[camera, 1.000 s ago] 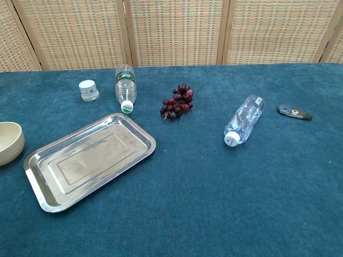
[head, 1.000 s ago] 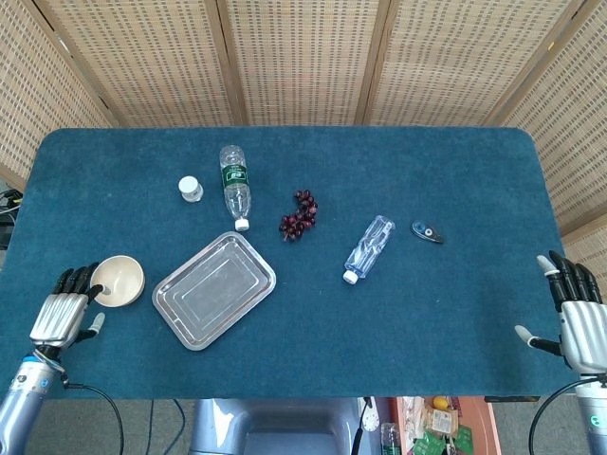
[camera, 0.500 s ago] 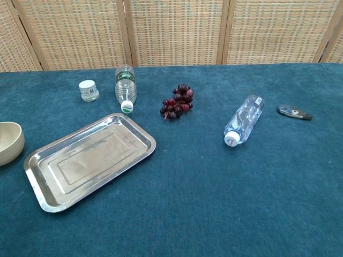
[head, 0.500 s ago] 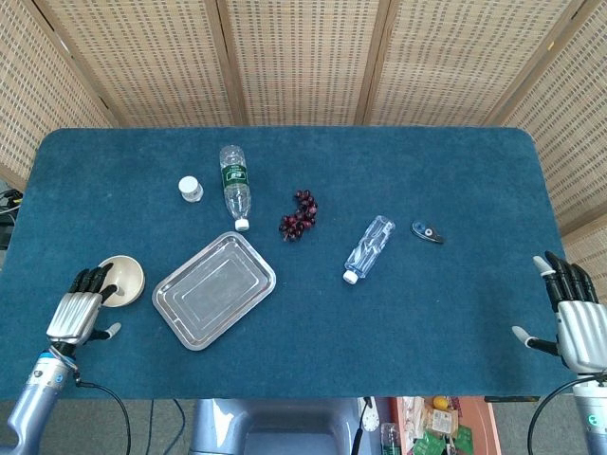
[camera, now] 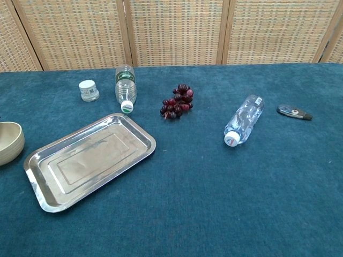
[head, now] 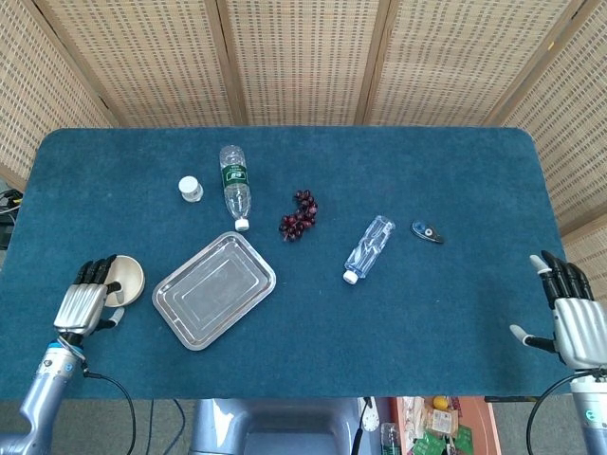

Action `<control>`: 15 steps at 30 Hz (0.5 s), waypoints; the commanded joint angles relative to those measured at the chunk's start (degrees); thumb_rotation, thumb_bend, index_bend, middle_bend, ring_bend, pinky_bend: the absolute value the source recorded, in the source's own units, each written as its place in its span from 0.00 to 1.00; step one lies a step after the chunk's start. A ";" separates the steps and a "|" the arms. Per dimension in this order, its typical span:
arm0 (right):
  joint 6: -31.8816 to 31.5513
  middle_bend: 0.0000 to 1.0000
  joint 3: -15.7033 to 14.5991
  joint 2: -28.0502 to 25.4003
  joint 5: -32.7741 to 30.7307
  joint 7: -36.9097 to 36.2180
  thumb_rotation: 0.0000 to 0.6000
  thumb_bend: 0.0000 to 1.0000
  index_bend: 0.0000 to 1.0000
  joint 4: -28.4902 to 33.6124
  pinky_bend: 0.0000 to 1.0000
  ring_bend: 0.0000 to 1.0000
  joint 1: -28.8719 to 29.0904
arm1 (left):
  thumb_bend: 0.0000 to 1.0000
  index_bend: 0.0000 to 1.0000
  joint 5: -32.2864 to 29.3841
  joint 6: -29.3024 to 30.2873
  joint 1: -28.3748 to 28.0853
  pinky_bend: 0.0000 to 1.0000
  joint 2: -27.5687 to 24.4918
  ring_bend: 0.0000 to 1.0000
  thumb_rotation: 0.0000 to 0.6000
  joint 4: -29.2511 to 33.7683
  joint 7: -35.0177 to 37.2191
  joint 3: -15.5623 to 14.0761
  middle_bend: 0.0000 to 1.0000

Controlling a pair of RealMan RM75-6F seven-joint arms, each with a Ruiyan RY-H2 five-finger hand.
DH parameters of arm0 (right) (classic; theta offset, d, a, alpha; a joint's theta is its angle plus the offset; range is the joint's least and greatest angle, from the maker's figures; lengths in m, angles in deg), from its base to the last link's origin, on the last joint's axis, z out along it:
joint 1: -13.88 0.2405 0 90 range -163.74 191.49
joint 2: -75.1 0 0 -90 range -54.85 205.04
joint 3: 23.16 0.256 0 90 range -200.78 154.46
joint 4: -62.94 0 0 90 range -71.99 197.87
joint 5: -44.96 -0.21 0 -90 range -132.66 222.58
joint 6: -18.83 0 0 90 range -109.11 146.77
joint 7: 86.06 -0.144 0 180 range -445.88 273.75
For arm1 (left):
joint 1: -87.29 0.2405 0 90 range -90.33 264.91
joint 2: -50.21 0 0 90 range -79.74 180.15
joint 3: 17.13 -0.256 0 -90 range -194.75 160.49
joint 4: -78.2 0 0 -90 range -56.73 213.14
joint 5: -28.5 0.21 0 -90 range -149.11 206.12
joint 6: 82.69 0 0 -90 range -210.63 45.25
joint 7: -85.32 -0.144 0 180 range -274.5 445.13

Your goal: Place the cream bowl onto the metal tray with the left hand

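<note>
The cream bowl [head: 130,277] sits upright on the blue cloth at the near left, just left of the metal tray [head: 214,290]. In the chest view the bowl [camera: 10,142] is cut by the left edge, beside the tray [camera: 88,160]. My left hand [head: 85,301] lies over the bowl's near-left rim, fingers stretched across it and the thumb out below; I see no grip on it. My right hand [head: 574,318] hangs at the table's near right edge, fingers spread and holding nothing. Neither hand shows in the chest view.
A green-labelled bottle [head: 234,186] and a small white jar [head: 191,189] lie beyond the tray. Dark grapes [head: 300,215] are at the centre, with a clear bottle [head: 369,248] and a small grey object [head: 427,231] to the right. Wicker screens stand behind the table.
My left hand has moved right and forward, so its fingers now cover the bowl's left part. The bowl and tray stay put. The right hand has barely shifted.
</note>
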 commanded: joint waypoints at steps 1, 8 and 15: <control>0.33 0.00 -0.01 0.09 -0.05 0.11 1.00 0.00 0.00 0.02 0.00 0.00 0.22 | 0.44 0.62 -0.41 0.26 0.09 0.00 -0.36 0.00 1.00 -0.31 -0.29 0.20 0.00; 0.22 0.00 -0.09 0.08 0.17 0.22 1.00 0.00 0.00 0.33 0.00 0.00 0.28 | 0.46 0.64 0.70 4.20 1.03 0.00 -2.37 0.00 1.00 1.62 0.94 0.87 0.00; 0.35 0.00 -0.12 -0.14 0.09 -0.05 1.00 0.00 0.00 0.54 0.00 0.00 0.32 | 0.46 0.64 6.06 7.07 -0.76 0.00 -7.14 0.00 1.00 11.00 0.69 1.40 0.00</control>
